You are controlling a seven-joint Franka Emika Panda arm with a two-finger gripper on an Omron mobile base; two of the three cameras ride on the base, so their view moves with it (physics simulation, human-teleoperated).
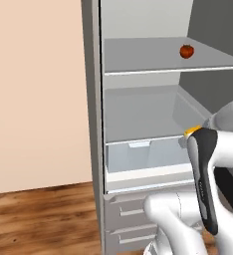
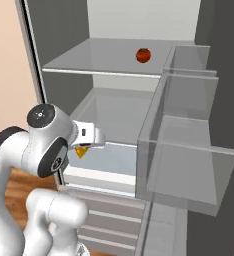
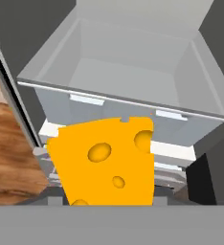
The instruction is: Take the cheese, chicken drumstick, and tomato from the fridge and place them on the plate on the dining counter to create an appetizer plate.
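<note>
Hand view looks past the cheese (image 3: 106, 160), a yellow-orange wedge with round holes, clamped in the gripper (image 3: 106, 201) just in front of the fridge's (image 1: 93, 99) pale translucent drawer (image 3: 128, 72); no label or writing is legible on any surface. Left base view shows the tomato (image 1: 186, 51) resting on the upper shelf (image 1: 153, 60), well above the held cheese.

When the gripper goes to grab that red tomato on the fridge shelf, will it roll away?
Probably, if nudged. The tomato is round and sits loose on a flat shelf with nothing beside it, so a sideways push could send it rolling. Its skin looks smooth, perhaps slippery. It looks small, so likely light.
</note>
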